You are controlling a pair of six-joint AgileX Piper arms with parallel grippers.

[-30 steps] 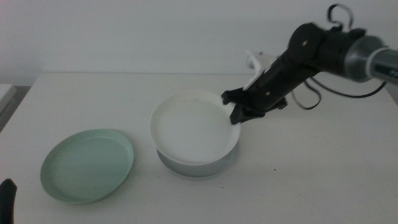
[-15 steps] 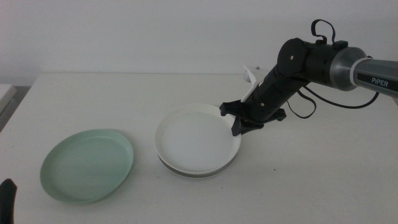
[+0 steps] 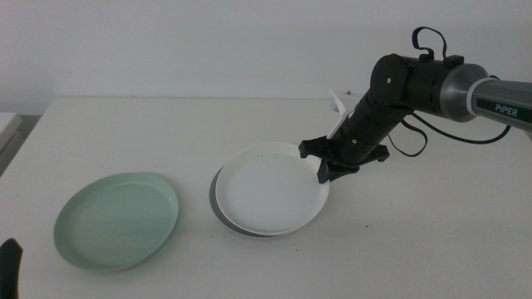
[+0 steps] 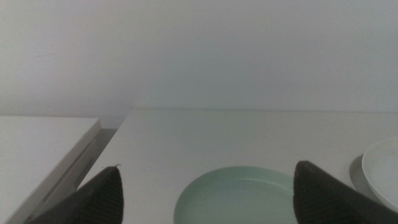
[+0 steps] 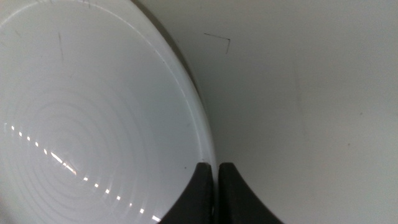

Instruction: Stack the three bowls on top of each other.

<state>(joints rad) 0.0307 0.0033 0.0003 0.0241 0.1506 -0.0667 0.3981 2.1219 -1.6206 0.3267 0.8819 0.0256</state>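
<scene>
Now the right gripper [image 3: 323, 164] pinches the white bowl [image 3: 273, 189] by its far-right rim, the bowl sitting slightly off-centre on the grey bowl [image 3: 218, 206], probably resting. Nearer the waiting left gripper [image 4: 205, 193], whose jaws stand wide, lies the mint green bowl [image 3: 117, 220].

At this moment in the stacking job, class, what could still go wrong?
The white bowl sits off-centre on the grey bowl, shifted toward the right gripper, which is clamped on its rim. If released like this, it may settle crooked or slide. Pulling away could drag both bowls. The green bowl lies apart, unstacked, near the waiting left gripper.
</scene>
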